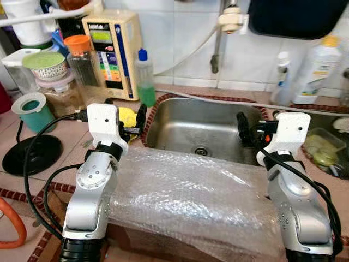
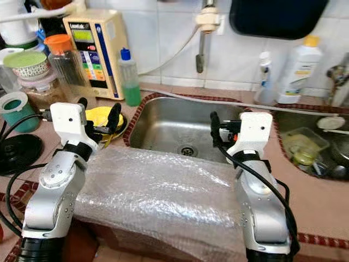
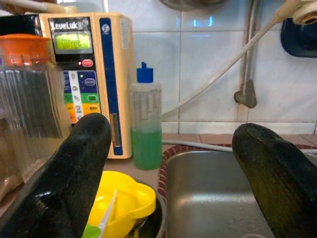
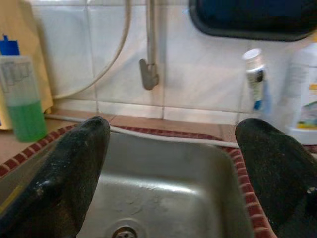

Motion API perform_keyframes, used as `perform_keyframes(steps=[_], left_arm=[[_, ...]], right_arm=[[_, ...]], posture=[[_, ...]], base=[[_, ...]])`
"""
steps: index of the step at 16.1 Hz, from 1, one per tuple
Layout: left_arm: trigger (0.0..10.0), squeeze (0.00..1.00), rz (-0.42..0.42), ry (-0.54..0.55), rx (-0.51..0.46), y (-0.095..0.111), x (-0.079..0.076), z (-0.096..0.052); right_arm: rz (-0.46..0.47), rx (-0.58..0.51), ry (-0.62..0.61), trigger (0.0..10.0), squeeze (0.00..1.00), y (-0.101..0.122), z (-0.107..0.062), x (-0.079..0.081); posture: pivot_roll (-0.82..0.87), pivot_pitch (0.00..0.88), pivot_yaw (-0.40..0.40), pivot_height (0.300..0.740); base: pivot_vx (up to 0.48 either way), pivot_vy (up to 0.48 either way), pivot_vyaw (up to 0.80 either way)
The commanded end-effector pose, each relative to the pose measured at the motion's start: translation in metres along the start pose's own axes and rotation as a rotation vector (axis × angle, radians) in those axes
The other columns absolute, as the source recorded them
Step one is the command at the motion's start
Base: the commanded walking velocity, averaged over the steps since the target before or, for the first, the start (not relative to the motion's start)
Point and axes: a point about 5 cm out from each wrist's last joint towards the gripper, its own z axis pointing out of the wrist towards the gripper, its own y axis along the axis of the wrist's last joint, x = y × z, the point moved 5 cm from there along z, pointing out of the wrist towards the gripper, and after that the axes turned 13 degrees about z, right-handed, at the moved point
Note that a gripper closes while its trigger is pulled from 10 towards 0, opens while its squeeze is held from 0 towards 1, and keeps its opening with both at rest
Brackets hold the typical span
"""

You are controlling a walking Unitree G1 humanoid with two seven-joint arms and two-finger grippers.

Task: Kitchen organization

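A steel sink (image 1: 202,128) is set into the tiled counter straight ahead. A sheet of bubble wrap (image 1: 191,196) covers the counter's front edge between my two arms. My left gripper (image 3: 171,168) is open and hovers at the sink's left rim, above a yellow plastic dish (image 1: 128,115). A bottle of green liquid (image 3: 145,126) stands beyond it. Over the sink's right side, my right gripper (image 4: 173,163) is also open, pointing toward the back wall. Neither one has anything between its fingers.
A cream water machine (image 1: 112,52), an orange-lidded jar (image 1: 82,60), stacked bowls and a teal cup (image 1: 32,109) crowd the left. A black disc (image 1: 31,154) lies nearby. White bottles (image 1: 319,68) and a food container (image 1: 322,150) sit right. The tap (image 1: 232,19) hangs above the sink.
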Motion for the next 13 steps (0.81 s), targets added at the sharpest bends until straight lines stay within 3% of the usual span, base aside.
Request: perform_keyframes(steps=[1, 4, 6, 7, 13], left_arm=[[10.0, 0.0, 0.026, 0.016, 0.033, -0.008, 0.002, 0.002], [10.0, 0.0, 0.079, 0.107, 0.084, -0.023, 0.02, -0.003], [10.0, 0.0, 0.093, 0.128, 0.096, -0.028, 0.027, -0.008], [10.0, 0.0, 0.093, 0.161, 0.122, -0.034, 0.035, -0.012], [10.0, 0.0, 0.08, 0.183, 0.18, -0.053, 0.04, -0.02]], right_arm=[[-0.002, -0.006, -0.002, 10.0, 0.0, 0.001, 0.001, -0.001], [0.005, 0.0, 0.037, 10.0, 0.0, 0.002, 0.003, 0.003], [0.051, 0.042, 0.122, 10.0, 0.0, -0.003, 0.001, 0.015], [0.08, 0.086, 0.234, 10.0, 0.0, -0.008, -0.004, 0.031], [0.143, 0.256, 0.515, 10.0, 0.0, -0.022, -0.029, 0.068]], posture=[[0.0, 0.0, 0.035, 0.74], [0.0, 0.0, 0.03, 0.74], [0.0, 0.0, 0.029, 0.74], [0.0, 0.0, 0.029, 0.74], [0.0, 0.0, 0.018, 0.74]], base=[[0.0, 0.0, 0.0], [0.0, 0.0, 0.0], [0.0, 0.0, 0.0], [0.0, 0.0, 0.0], [0.0, 0.0, 0.0]])
